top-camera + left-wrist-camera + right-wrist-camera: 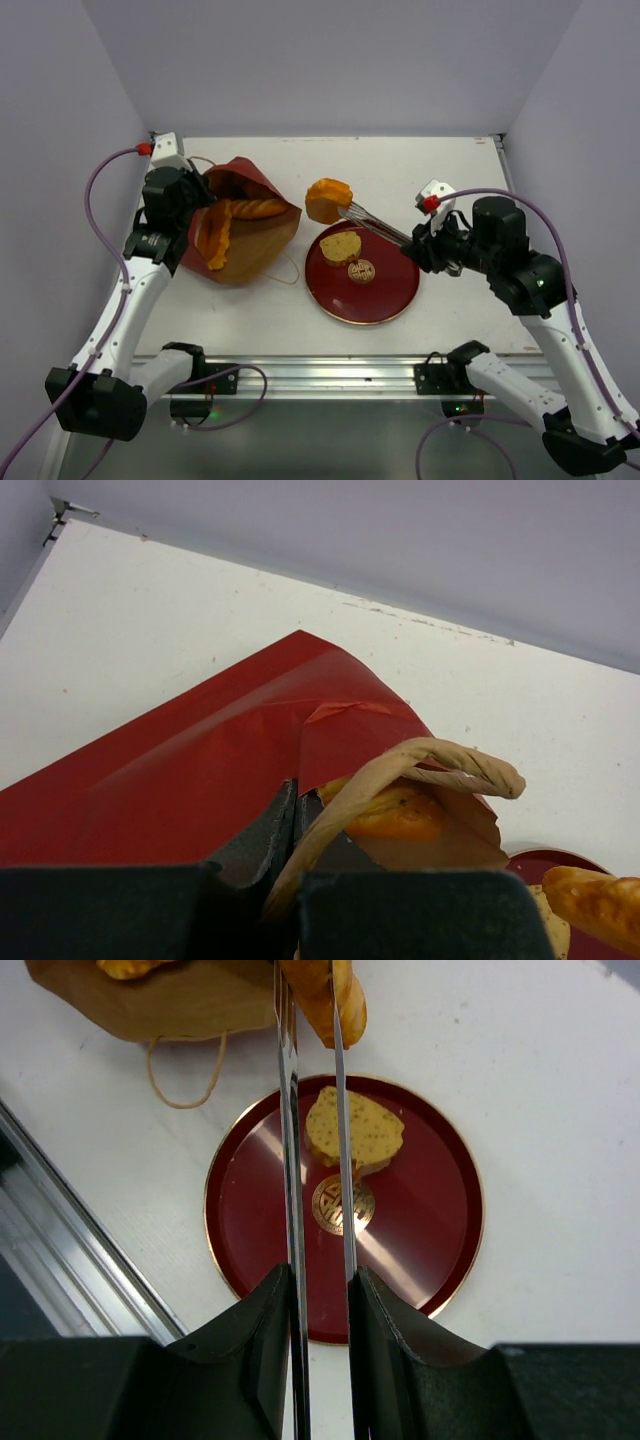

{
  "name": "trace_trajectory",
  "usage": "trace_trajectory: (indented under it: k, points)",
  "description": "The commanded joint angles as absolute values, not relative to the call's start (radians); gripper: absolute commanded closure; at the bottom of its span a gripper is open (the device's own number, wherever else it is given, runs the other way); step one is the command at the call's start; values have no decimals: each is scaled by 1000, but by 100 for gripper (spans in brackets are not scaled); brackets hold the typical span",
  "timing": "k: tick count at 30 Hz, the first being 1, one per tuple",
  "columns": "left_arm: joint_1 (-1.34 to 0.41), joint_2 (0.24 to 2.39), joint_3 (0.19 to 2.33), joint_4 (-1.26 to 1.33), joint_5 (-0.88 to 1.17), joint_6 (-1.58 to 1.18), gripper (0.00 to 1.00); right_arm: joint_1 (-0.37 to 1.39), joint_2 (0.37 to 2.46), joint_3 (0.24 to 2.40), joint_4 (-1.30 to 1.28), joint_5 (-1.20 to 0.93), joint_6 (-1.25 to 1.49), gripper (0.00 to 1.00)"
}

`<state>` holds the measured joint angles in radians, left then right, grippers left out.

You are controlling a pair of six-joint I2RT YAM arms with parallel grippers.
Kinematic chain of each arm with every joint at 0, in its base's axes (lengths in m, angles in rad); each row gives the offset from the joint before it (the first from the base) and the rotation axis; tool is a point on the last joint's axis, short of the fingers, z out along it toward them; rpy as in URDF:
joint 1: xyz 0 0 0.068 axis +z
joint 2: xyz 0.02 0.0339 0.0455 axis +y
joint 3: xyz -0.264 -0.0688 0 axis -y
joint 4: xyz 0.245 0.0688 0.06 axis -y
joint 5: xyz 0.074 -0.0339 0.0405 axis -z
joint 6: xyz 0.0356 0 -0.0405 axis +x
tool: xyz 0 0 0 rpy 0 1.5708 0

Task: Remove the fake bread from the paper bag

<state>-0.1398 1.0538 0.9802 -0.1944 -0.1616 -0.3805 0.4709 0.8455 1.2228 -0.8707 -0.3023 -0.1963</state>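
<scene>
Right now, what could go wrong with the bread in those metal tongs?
The orange bread hangs at the tongs' thin tips, seemingly not over the red plate yet; it could slip onto the table. The left pincer grips only the paper bag's edge, so the bag, with loaves inside, might tear or slide.

A round red plate (385, 295) with a gold emblem (360, 270) at its centre lies on the white table (420, 170), right of middle, toward the near edge; thin metal tongs (378, 226) cross above its far rim
</scene>
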Motion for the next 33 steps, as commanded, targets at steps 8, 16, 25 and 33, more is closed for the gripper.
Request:
trace_trajectory:
  k: [8, 16, 25, 33]
  points:
    - [-138, 1002, 994, -172, -222, -330, 100, 273, 920, 1253, -896, -693, 29, 100]
    - [-138, 970, 994, -173, -274, -275, 100, 253, 1026, 1393, -1135, -782, -94, 100]
    - [-138, 942, 986, -152, -313, -241, 100, 219, 1023, 1355, -1272, -726, -149, 100]
    - [-138, 925, 956, -138, -307, -233, 100, 170, 1086, 1273, -1259, -759, -117, 100]
